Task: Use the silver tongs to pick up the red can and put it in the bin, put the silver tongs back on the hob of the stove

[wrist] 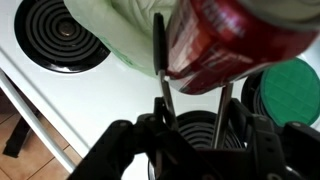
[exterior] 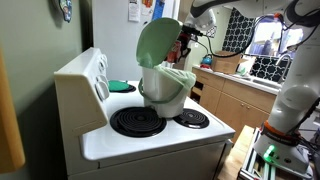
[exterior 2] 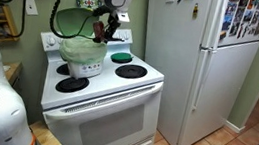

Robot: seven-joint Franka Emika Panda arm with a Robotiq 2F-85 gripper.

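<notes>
White stove [exterior 2: 104, 110] noted beside a white fridge [exterior 2: 196, 61]; wooden cabinets [exterior: 235, 100] seen behind. Bin [exterior 2: 82, 64] set on the hob [exterior: 165, 138], lid raised. Gripper [wrist: 195, 128] clamped on the silver tongs [wrist: 160, 70]. Red can [wrist: 240, 40] pinched between the tong tips, just beside the bin's rim. Can print blurred, not readable.

In the wrist view the red can [wrist: 240, 35] is a close blur cut off by the top edge. Its label is unreadable, and it hides the far end of one arm of the tongs [wrist: 160, 70]. Only a slice of the bin [wrist: 125, 30] shows there. The gripper [wrist: 195, 135] is dark, out of focus and cut by the bottom edge. In an exterior view the can is perhaps the reddish speck beside the lid [exterior: 158, 45].
</notes>
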